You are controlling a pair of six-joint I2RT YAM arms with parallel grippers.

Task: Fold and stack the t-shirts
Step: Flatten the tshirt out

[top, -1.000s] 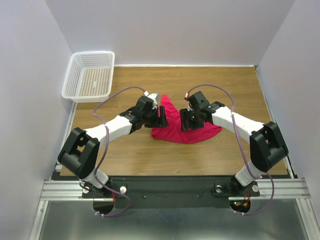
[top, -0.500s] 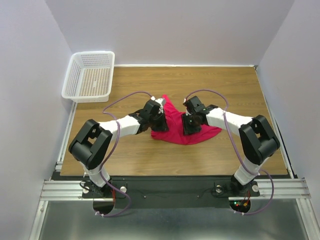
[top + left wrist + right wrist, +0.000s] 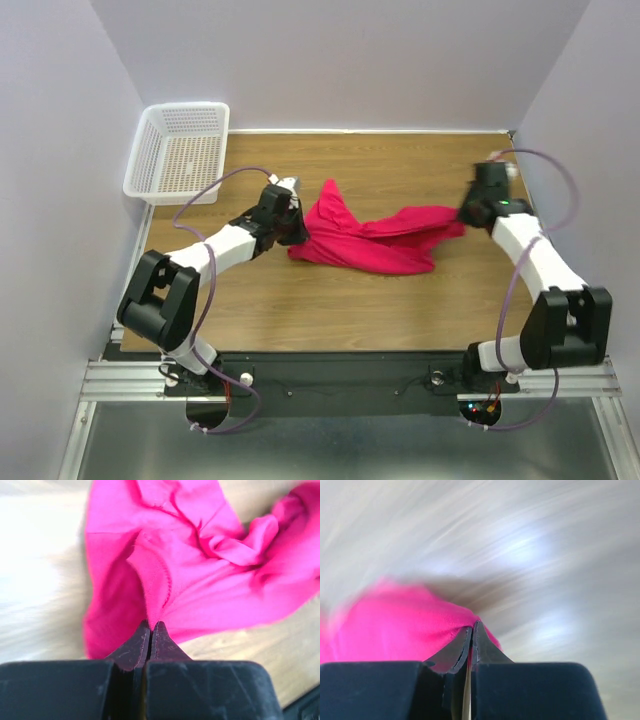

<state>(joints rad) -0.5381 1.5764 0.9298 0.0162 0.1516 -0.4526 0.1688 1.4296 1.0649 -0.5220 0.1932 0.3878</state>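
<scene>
My right wrist view is smeared: table [image 3: 530,540] just streaks, t-shirt [image 3: 395,625] a soft pink blur. In the left wrist view the cloth runs off top and right edges.

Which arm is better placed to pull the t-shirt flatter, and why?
Probably left: the left tool grips the t-shirt mid-table with room leftward; the right tool sits near the table edge.

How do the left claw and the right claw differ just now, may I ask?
The left claw grips the t-shirt at its bunched left edge; the right claw grips its stretched right end. The left claw sits nearer the basket, the right claw by the right edge of the table. Both are shut on cloth.
</scene>
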